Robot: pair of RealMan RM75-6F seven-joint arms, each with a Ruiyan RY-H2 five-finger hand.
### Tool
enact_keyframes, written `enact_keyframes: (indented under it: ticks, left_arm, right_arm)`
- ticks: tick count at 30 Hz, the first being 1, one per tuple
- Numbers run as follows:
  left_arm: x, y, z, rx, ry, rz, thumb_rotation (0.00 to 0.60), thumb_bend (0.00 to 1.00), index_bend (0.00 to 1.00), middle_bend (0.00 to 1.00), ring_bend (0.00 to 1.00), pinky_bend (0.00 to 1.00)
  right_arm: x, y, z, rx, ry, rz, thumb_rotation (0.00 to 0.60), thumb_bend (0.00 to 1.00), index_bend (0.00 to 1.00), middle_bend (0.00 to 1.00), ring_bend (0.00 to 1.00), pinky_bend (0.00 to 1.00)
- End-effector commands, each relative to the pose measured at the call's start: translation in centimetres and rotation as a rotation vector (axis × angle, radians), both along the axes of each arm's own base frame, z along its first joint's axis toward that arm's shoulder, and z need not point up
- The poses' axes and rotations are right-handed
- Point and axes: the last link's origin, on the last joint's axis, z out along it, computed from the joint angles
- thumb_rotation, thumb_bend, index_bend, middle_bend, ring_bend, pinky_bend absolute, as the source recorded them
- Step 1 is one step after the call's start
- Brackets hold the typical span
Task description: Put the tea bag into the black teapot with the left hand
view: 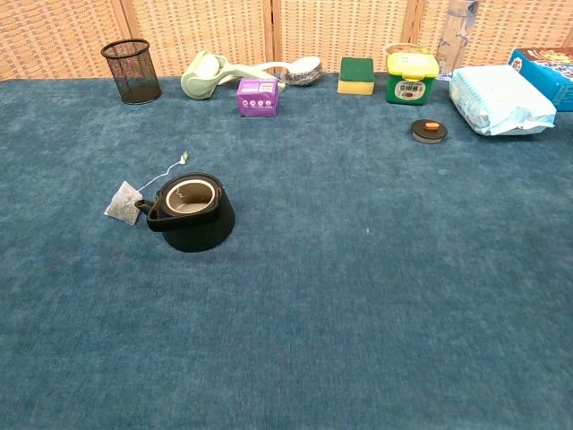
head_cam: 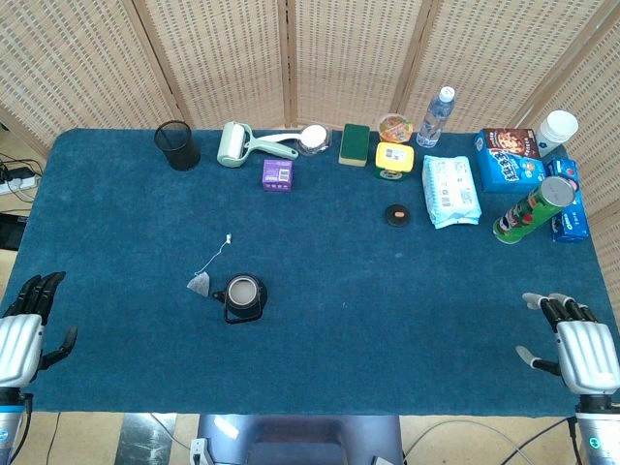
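Nothing is held: the left hand [head_cam: 21,334] at lower left and the right hand [head_cam: 578,349] at lower right are kept empty with fingers spread, the grasp apparently not begun. At centre left, the tea bag [head_cam: 198,284] lies just beside the lidless teapot [head_cam: 242,297], its string trailing away. The blue cloth [head_cam: 387,320] is backed by woven screens [head_cam: 242,58].

tea bag [head_cam: 199,284] just left of black teapot [head_cam: 242,298], left hand [head_cam: 21,334] and right hand [head_cam: 581,349] empty at table corners

tea bag [view: 123,202] lies flat beside lidless black teapot [view: 190,212] (upright).
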Motion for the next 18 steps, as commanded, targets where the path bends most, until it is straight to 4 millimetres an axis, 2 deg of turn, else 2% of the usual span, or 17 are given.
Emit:
enact_keyframes:
  ticks: [1, 8, 12, 18]
  left_arm:
    - [-0.01, 0.02, -0.07, -0.002, 0.000, 0.002, 0.600, 0.45, 0.02, 0.09, 0.04, 0.25]
    - [0.24, -0.18, 0.18, 0.014, 0.000, -0.008, 0.600, 0.45, 0.02, 0.09, 0.04, 0.24]
    - [0.24, -0.48, 0.36, 0.015, -0.001, -0.012, 0.600, 0.45, 0.02, 0.09, 0.04, 0.16]
    - [0.13, -0.62, 0.61, 0.022, 0.001, -0.015, 0.600, 0.45, 0.02, 0.09, 0.04, 0.16]
  right_arm:
    - [-0.05, -0.06, -0.06, 0.001, -0.001, -0.001, 0.600, 0.10, 0.26, 0.36, 0.27, 0.30]
    - [-0.27, 0.26, 0.03, -0.005, -0.008, -0.005, 0.600, 0.10, 0.26, 0.36, 0.27, 0.30]
    - [-0.24, 0.51, 0.11, -0.011, -0.011, -0.002, 0.600, 0.10, 0.26, 0.36, 0.27, 0.30]
    - [-0.02, 0.68, 0.22, -0.014, -0.010, 0.005, 0.600, 0.10, 0.26, 0.36, 0.27, 0.30]
